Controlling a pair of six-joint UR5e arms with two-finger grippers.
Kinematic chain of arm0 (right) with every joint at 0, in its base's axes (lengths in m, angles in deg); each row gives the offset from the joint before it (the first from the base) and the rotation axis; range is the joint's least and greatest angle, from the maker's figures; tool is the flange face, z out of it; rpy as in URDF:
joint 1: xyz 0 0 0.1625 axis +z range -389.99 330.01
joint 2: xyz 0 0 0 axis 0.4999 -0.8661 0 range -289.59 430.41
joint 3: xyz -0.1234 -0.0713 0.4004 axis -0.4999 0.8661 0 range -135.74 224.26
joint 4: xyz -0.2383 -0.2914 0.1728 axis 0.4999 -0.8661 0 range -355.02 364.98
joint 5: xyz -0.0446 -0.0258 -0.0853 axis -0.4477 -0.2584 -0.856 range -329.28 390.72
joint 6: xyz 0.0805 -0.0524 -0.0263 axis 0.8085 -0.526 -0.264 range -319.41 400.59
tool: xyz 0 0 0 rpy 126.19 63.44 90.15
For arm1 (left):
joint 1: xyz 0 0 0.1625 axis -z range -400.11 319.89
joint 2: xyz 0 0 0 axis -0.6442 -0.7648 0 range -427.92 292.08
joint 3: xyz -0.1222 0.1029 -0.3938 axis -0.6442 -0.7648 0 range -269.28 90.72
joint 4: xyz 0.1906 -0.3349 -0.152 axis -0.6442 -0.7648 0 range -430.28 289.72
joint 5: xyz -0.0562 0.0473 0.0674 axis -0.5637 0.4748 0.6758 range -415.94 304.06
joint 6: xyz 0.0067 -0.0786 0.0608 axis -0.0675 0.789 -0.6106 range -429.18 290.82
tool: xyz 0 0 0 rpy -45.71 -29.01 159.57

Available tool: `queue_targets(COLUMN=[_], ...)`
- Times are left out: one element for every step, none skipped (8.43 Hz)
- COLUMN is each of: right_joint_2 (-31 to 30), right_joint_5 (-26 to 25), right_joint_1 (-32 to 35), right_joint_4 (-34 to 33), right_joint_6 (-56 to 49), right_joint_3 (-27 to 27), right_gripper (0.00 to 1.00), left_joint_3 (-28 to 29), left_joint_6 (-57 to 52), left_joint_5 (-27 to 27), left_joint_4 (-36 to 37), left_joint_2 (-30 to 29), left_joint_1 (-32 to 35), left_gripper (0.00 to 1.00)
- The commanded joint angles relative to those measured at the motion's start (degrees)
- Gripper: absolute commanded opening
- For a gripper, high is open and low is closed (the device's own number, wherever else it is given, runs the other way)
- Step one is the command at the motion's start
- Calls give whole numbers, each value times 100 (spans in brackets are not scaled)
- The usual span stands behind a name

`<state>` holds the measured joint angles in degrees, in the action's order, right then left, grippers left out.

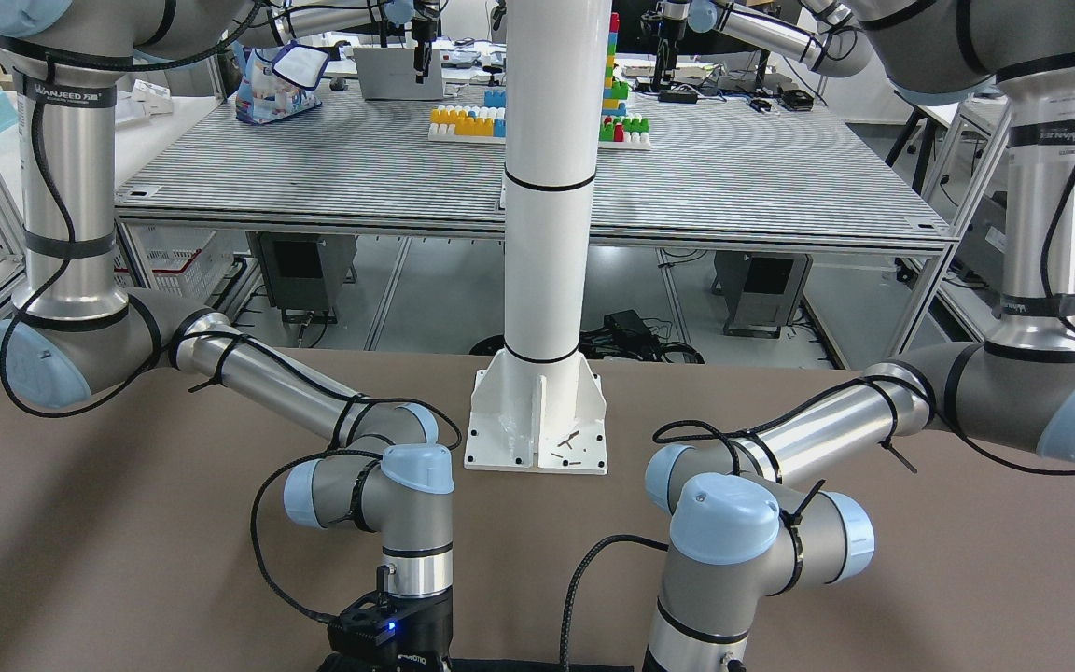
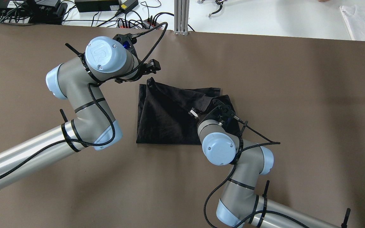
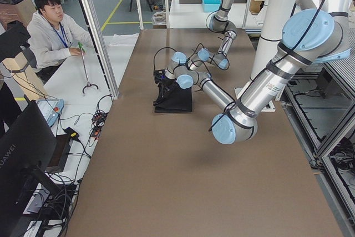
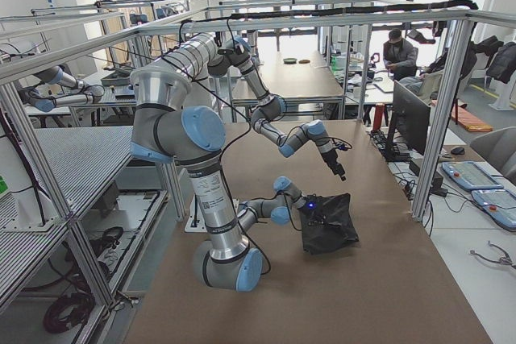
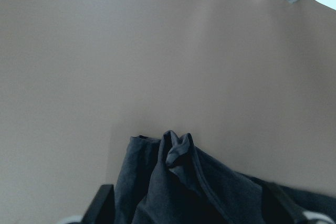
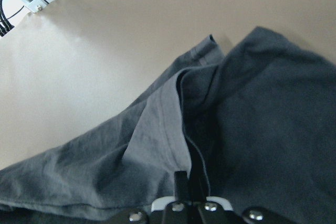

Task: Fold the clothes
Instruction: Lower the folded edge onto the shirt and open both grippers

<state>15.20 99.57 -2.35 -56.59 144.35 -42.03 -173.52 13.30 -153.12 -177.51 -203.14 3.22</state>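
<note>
Showing a black crumpled cloth garment (image 2: pixel 166 120), lying half-folded on the brown tabletop (image 2: pixel 296 95), long axis running left to right. Pinching its right-side fold: the right hand (image 2: pixel 222 110), fingers apparently together on the fabric. Hovering just beyond the peaked far-left corner: the left hand (image 2: pixel 153 66), fingers (image 5: pixel 104 203) apart, gripping nothing. Sitting nearest that corner, so likely grasping there next.

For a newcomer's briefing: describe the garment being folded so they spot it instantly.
On the brown table, near its middle, lies the black garment, partly folded. It is the only dark cloth; the white cloth lies beyond the table's far edge.
</note>
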Motion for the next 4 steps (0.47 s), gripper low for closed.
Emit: queue_targets(right_joint_2=[62,332,657,791], right_joint_5=[494,654,760,865], right_joint_1=[608,828,995,1136], right_joint_4=[4,4,118,475], right_joint_6=[-820,-1066,-1190,-1409], right_joint_3=[285,757,1267,1716], right_gripper=[0,0,0,0], left_joint_3=[-57,-197,-337,-391], left_joint_6=[5,5,5,5], left_joint_5=[15,6,-3,-3], left_joint_4=[0,0,0,0], left_joint_2=[40,144,267,303], left_joint_1=[0,-9,-9,-9], left_gripper=[100,100,100,100])
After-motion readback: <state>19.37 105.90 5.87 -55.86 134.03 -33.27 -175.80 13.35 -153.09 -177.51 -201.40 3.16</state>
